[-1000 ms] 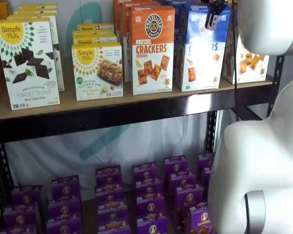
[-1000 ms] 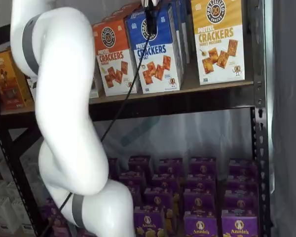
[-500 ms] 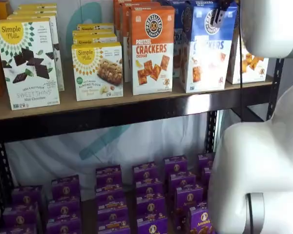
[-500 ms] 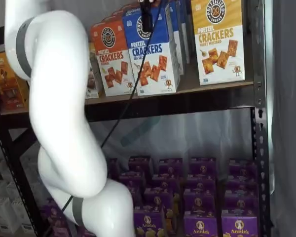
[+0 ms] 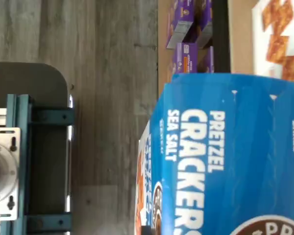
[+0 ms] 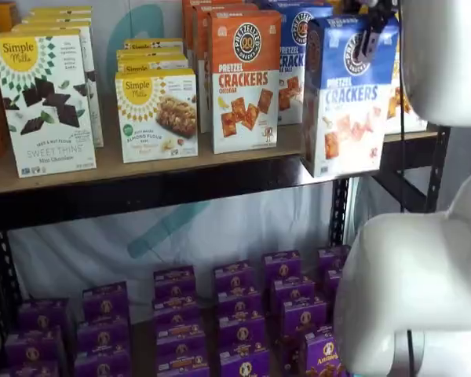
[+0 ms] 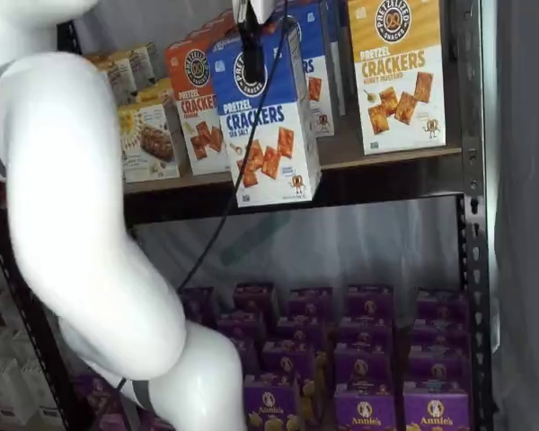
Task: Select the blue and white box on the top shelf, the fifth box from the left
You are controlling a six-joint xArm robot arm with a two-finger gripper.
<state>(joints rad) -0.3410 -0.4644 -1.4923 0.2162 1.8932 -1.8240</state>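
My jaws [image 7: 249,45] are clamped on the top of the blue box [image 7: 268,117], which hangs clear in front of the top shelf [image 7: 377,171], its bottom edge over the black beam. Behind it a second blue box [image 6: 292,63] stands on the board, with the orange box [image 6: 245,78] just beside it on one side and the yellow-topped box [image 7: 397,72] on the other. Purple boxes [image 6: 235,314] fill the lower shelf, my cable [image 7: 225,197] trailing past the beam.
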